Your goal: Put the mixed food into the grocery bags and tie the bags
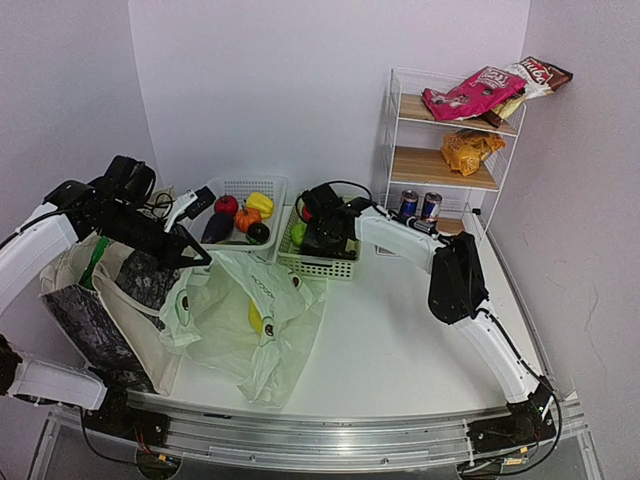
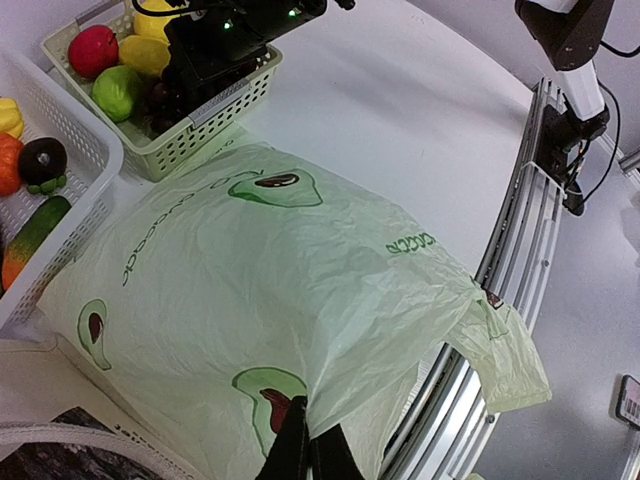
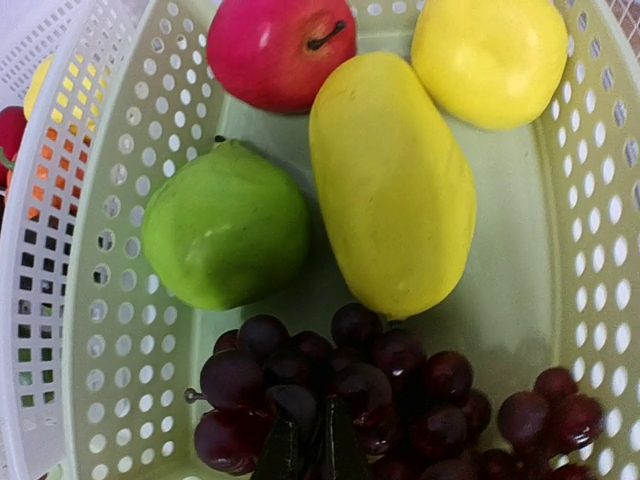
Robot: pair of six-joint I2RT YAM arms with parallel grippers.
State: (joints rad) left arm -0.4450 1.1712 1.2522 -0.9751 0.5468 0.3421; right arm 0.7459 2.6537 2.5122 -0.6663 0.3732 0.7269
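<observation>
Over at the green basket, right gripper is nose-down in the grape bunch, fingers pinched together mid-cluster. Looks like a stem or single-berry pinch, not a cage grip, and I can't confirm how much it actually has. Makes sense though: the bunch is lumpy and floppy, so the stem is the only thing that lifts the lot. Green apple and long yellow fruit sit right against the bunch, so straight up is the clean way out. Left gripper is clamped on the tote-side edge of the avocado-print plastic bag. The bag lies slumped on the table between the canvas tote and the basket. My read: it's holding the rim so there's a mouth to drop into. No open mouth visible from the left wrist view, so the risk is grapes landing on top of the film. A yellow shape shows through the bag, probably bananas. Drink cans and orange crisp packet sit on the wire shelf, not bagged. Bag handles loose, nothing tied. Call it early-to-mid task.
</observation>
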